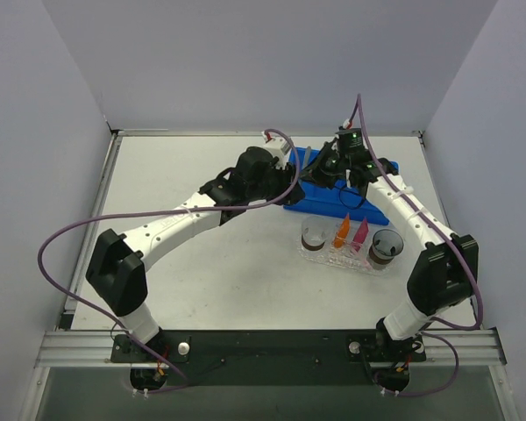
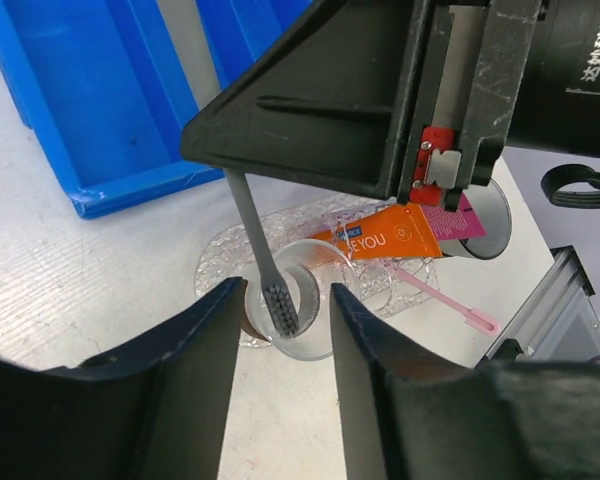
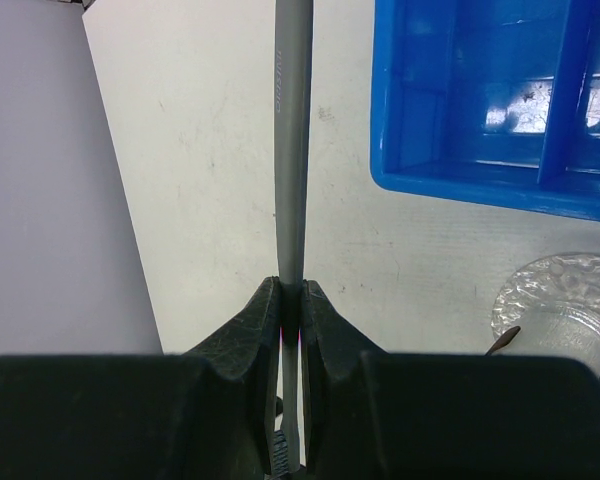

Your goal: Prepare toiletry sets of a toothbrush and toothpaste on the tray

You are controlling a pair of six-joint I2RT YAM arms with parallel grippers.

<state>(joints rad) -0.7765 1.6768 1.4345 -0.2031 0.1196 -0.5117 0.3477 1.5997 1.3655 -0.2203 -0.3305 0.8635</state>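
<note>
Right gripper [image 3: 291, 292]: pressed together on the handle of a grey toothbrush [image 3: 291, 140]. The handle runs straight out from the fingers over bare table [image 3: 210, 200], beside the blue bin [image 3: 480, 110].

Left gripper [image 2: 285, 290]: spread, holding nothing, pointed at the tray [image 2: 218, 245].

In the left wrist view the grey bristle head overlaps the rim of a clear cup [image 2: 325, 262]. Cannot tell whether it is inside the cup or above it.

The tray sits on the table just beside the bin. On it are the clear cup, a second cup [image 2: 495, 215], and between them an orange tube [image 2: 380, 238] and a pink tube [image 2: 465, 222], side by side. A pink toothbrush [image 2: 435, 292] lies there too, one end reaching past the tray's rim.
</note>
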